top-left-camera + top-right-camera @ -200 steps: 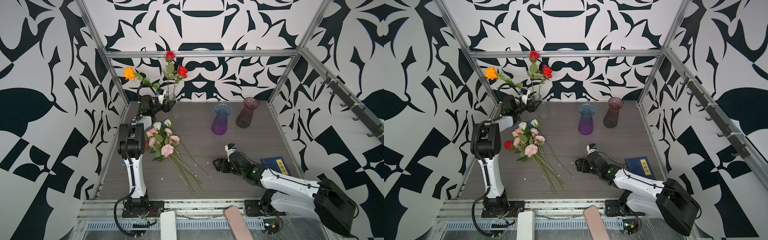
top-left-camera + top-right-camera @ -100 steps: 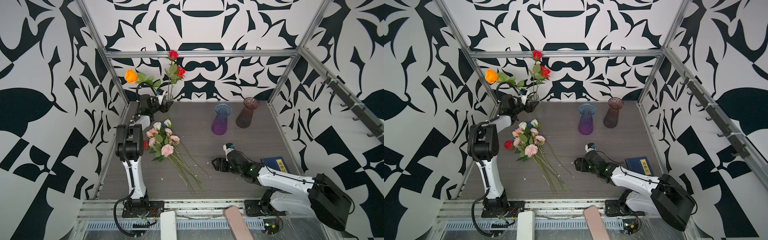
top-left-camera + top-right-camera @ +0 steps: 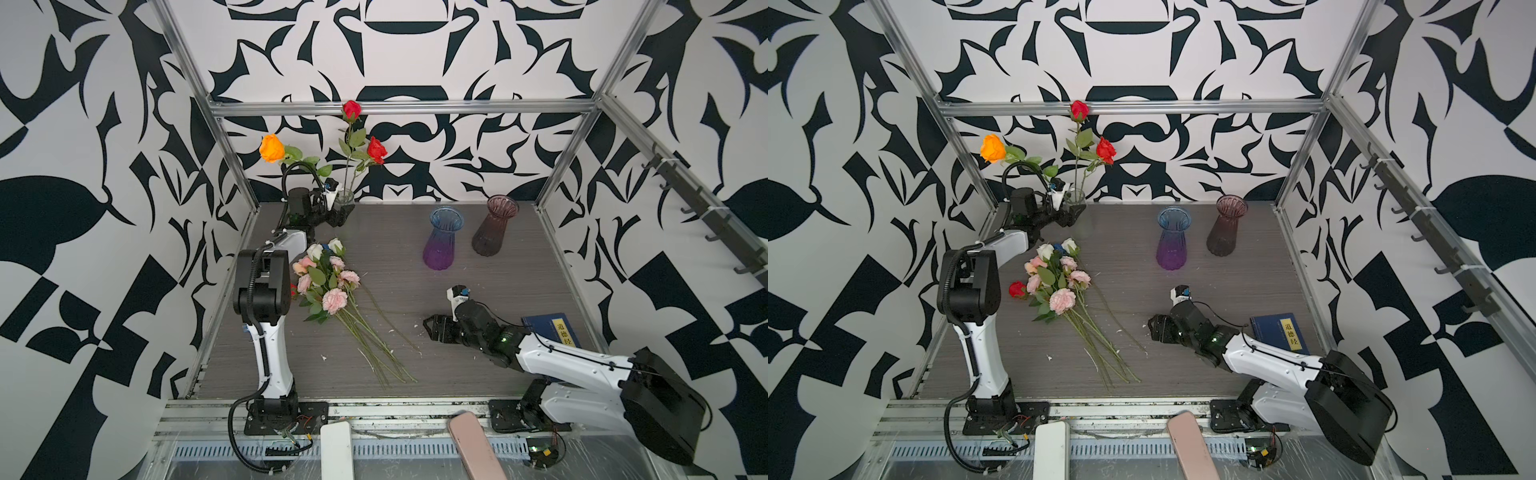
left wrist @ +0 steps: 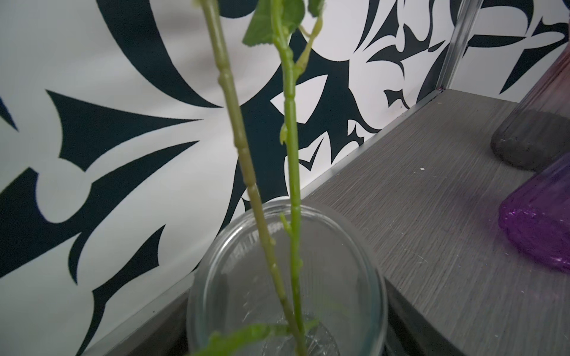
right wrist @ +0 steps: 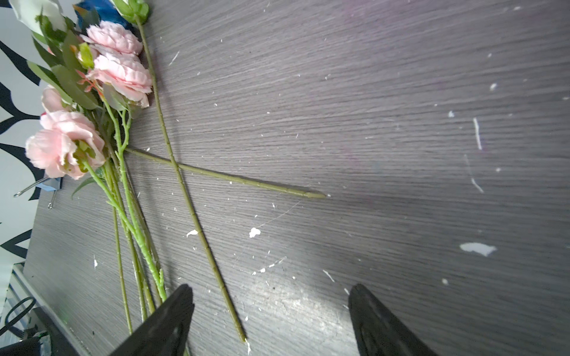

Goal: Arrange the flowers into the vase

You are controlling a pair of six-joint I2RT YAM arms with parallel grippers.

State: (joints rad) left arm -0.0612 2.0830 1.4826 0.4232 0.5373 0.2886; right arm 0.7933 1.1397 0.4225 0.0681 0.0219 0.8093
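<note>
Tabletop [image 3: 478, 365] of grey wood grain floors the patterned enclosure, and we see both arms stretched over it: the left arm [image 3: 266, 299] reaches into the back left corner, and the right arm [image 3: 552, 365] lies low across the front right. Most of the flowers [image 3: 328, 286] lie in a loose bunch on the table beside the left arm, with pink, white and blue heads toward the back and stems fanning toward the front. Near the back stand a blue-to-purple vase [image 3: 442, 239] and, just beside it, a smoky pink vase [image 3: 494, 226]. A blue book [image 3: 552, 332] lies flat by the right arm. In the back left corner a clear vase [image 3: 344, 197] holds three stems: an orange rose [image 3: 272, 148], a tall red rose [image 3: 351, 110] and a lower red rose [image 3: 376, 149]. The left gripper [image 3: 338, 214] sits high by that vase's rim; we cannot tell whether its jaws grip the glass. The right gripper [image 5: 271, 308] hovers over the table by one stray stem's end, jaws spread wide and holding nothing.
</note>
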